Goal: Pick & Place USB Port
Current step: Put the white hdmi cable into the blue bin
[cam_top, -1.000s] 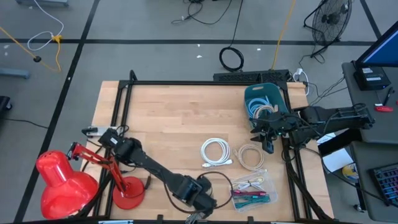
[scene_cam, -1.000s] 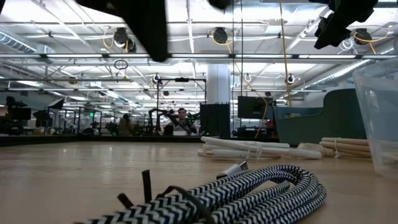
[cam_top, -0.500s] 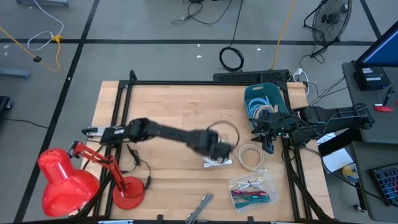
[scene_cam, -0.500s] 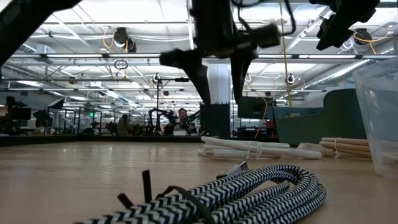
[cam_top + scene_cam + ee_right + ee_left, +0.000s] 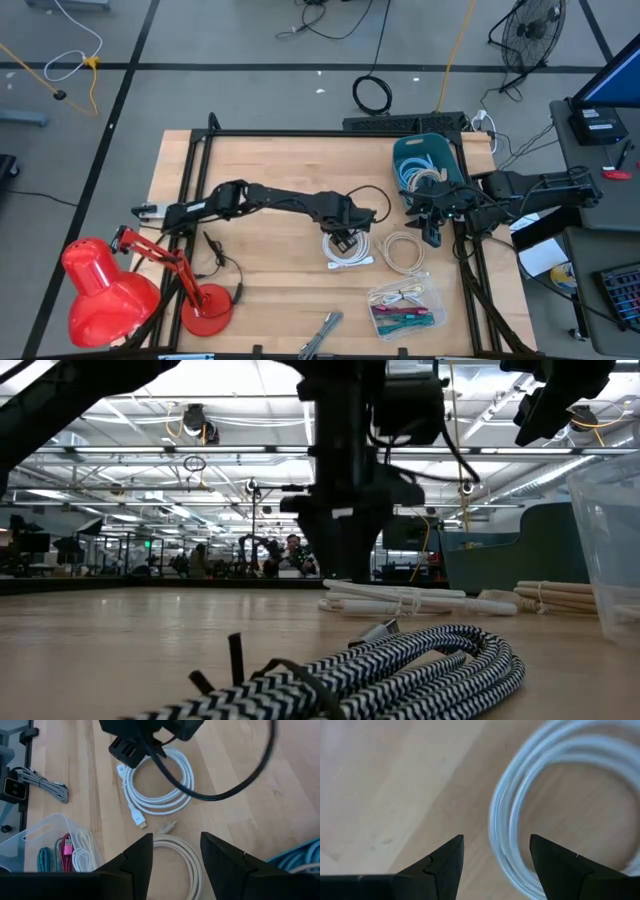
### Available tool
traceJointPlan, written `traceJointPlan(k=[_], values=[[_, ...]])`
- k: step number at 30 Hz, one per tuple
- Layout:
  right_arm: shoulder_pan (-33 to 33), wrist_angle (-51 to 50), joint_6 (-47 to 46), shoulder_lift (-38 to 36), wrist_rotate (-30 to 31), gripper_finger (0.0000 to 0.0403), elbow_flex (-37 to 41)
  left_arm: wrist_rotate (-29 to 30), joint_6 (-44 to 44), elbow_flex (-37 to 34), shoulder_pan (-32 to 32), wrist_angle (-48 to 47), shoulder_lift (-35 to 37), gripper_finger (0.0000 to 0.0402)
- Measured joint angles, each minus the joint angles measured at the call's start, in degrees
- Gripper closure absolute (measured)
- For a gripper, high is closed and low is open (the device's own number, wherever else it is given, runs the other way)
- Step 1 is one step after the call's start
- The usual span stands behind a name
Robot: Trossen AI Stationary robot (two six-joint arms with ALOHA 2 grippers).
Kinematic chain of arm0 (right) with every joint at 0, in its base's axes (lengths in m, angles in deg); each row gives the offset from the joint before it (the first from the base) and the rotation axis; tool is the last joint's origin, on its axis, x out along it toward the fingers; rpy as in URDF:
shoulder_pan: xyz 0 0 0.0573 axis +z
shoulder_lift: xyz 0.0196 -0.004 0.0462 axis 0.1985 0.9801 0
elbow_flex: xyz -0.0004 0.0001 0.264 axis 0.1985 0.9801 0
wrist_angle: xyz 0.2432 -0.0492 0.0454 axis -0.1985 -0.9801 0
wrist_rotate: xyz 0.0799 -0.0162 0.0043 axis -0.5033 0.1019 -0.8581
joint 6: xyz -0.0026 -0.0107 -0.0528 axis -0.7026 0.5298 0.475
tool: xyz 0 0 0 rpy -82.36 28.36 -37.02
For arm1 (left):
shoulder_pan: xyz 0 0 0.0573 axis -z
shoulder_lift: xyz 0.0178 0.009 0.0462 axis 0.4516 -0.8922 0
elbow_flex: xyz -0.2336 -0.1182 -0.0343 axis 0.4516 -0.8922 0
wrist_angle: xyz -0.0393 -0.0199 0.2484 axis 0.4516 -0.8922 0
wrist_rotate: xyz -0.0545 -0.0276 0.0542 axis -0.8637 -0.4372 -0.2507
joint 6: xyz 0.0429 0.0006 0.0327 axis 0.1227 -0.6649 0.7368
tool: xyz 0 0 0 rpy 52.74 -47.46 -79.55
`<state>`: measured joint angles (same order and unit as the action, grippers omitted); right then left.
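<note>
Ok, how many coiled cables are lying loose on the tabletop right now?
3: white coil under the left gripper, cream coil just right of it, striped coil by the low camera. More sit in the bin and tray.

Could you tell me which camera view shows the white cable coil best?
The right wrist view: the whole white coil and its plugs show, though the left gripper overlaps its edge. The high view shows it small, the left wrist view only part of the loop, the low view just an edge-on strip.

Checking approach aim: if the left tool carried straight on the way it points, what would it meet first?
Likely the white cable coil: the left tool is open right above one side of its loop, with bare table beside it. Height above it is unclear.
</note>
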<state>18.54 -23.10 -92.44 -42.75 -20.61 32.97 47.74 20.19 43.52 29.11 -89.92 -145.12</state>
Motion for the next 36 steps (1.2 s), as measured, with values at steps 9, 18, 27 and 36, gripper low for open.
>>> traceJointPlan(k=[9, 18, 27, 36], values=[[0.0, -1.13, 0.24, -0.02, 0.11, 0.0248, 0.0, -3.71, -0.87, -7.06, -0.15, 2.93, 0.14, 0.0174], [0.0, -1.09, 1.11, -0.02, 0.18, 0.0248, 0.0, -4.85, -4.81, -7.59, -0.63, 5.84, 0.2, 0.0192], [0.0, -1.13, 0.9, -0.02, 0.02, 0.0248, 0.0, -7.48, -5.4, -7.65, -1.47, 7.11, 0.13, 0.0357], [0.01, -1.16, 0.26, -0.01, -0.01, 0.0248, 0.0, -7.97, -9.94, -7.61, -1.73, 7.49, 1.04, 0.0368]])
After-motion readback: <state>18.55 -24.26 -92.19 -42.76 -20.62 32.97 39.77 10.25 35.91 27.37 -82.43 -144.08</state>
